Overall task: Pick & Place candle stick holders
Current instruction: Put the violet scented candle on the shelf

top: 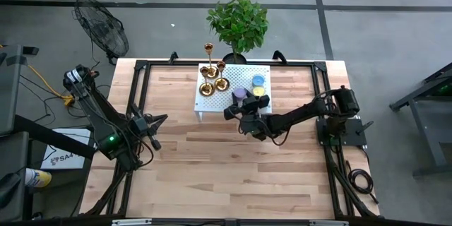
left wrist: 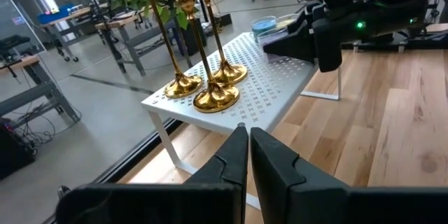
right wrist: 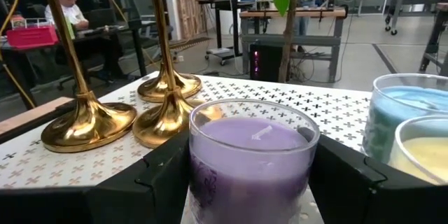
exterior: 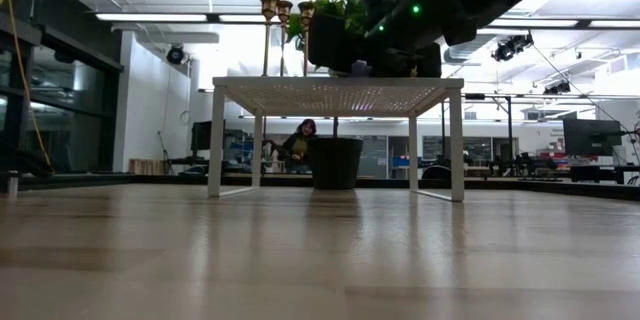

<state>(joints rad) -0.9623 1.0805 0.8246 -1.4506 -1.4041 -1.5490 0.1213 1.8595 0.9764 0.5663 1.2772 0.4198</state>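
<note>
A: What's on the table [top: 233,169] from where you stand?

B: A white perforated stand [top: 212,100] at the middle of the far edge, with a potted plant [top: 239,22] just behind it. Both dark arms are over the wood. The left arm sits by the left edge, its tool [left wrist: 248,140] pinched narrow and holding nothing, pointed toward the stand.

A: And the right one?

B: It reaches in from the right edge to the stand's near right corner. The right tool [right wrist: 248,175] is partly open, one finger on each side of a purple candle [right wrist: 250,157] in a glass jar. I can't tell if the fingers press the glass.

A: The gold holders?

B: Three holders [top: 210,78] stand upright in a tight cluster on the stand's far left part, bases touching or nearly so. Nothing grips them. A blue candle [top: 258,80] and a yellow candle [top: 258,91] sit beside the purple one, toward the stand's right edge.
</note>
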